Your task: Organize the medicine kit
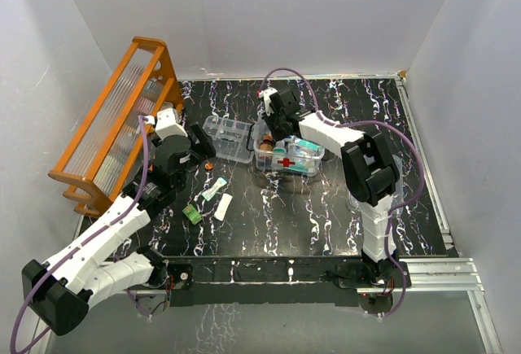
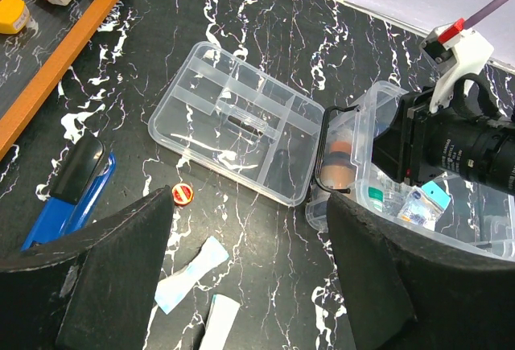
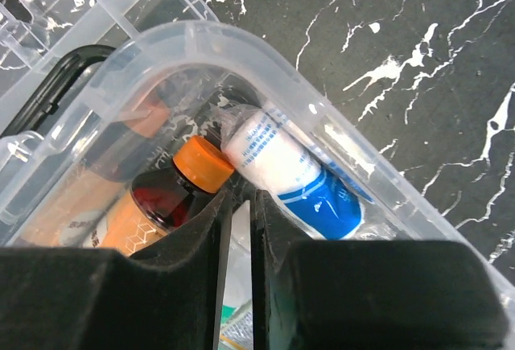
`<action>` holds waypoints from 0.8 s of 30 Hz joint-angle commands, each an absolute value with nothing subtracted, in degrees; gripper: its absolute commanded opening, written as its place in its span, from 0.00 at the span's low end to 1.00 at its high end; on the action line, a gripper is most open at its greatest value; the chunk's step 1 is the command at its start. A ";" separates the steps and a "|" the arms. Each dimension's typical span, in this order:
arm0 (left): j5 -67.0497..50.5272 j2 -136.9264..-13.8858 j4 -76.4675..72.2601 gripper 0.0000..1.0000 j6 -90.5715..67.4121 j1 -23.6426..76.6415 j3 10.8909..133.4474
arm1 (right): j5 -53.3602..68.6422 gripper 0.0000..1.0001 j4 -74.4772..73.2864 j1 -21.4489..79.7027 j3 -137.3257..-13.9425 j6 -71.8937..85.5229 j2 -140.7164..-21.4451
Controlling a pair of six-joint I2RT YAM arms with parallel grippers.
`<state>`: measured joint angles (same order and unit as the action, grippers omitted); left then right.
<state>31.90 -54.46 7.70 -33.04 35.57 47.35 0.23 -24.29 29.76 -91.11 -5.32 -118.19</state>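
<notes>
Right pincer [image 3: 238, 205], pressed nearly together, reaches inside the medicine kit [image 1: 286, 162], mid-tabletop toward the far edge, probably crowding the orange-capped bottle [image 3: 201, 165] into its corner; left pincer [image 2: 249, 205] hovers spread above a loose sachet [image 2: 189, 273].

The box [image 1: 286, 161] sits on the table [image 1: 326, 216]. Just left of the box lies the tray [image 1: 228, 138], and far left stands the rack [image 1: 114, 126]. In front of the box and leftward lie a cap [image 1: 209, 163], a sachet [image 1: 216, 189], a strip [image 1: 224, 205] and a packet [image 1: 192, 214]. In one corner of the box a bottle [image 3: 161, 205] and a second bottle [image 3: 282, 169] lie side by side.
</notes>
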 commanded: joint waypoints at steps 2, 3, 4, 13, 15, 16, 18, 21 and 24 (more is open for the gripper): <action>31.99 -53.36 6.67 0.75 -32.78 35.33 47.17 | 0.90 0.12 -15.17 29.66 -89.53 2.69 -115.80; 31.99 -53.37 6.68 0.75 -32.83 35.33 47.16 | 0.73 0.12 -15.10 29.68 -89.63 3.08 -116.19; 31.99 -53.42 6.75 0.75 -32.81 35.33 47.11 | 0.76 0.12 -15.12 29.67 -89.72 3.36 -116.47; 31.70 -53.44 6.56 0.75 -32.96 35.33 47.03 | 9.50 0.15 -18.93 29.72 -88.70 -1.36 -116.69; 31.28 -53.66 6.22 0.75 -33.10 35.35 47.13 | 10.70 0.16 -19.84 29.74 -88.60 -2.23 -116.89; 31.09 -53.84 6.02 0.75 -33.06 35.33 47.25 | 11.31 0.16 -20.43 29.79 -88.71 -2.59 -117.03; 30.90 -54.19 5.94 0.75 -33.06 35.33 47.44 | 12.95 0.16 -22.11 29.78 -88.93 -3.42 -117.21; 30.76 -54.54 5.89 0.75 -33.10 35.31 47.61 | 15.51 0.16 -23.96 29.79 -88.86 -4.33 -117.05; 30.68 -54.67 5.98 0.75 -33.22 35.38 47.56 | 16.16 0.16 -25.04 29.79 -88.93 -4.63 -116.67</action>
<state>30.74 -54.81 7.22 -33.04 35.57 47.13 12.34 -21.67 29.71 -88.79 -2.96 -118.19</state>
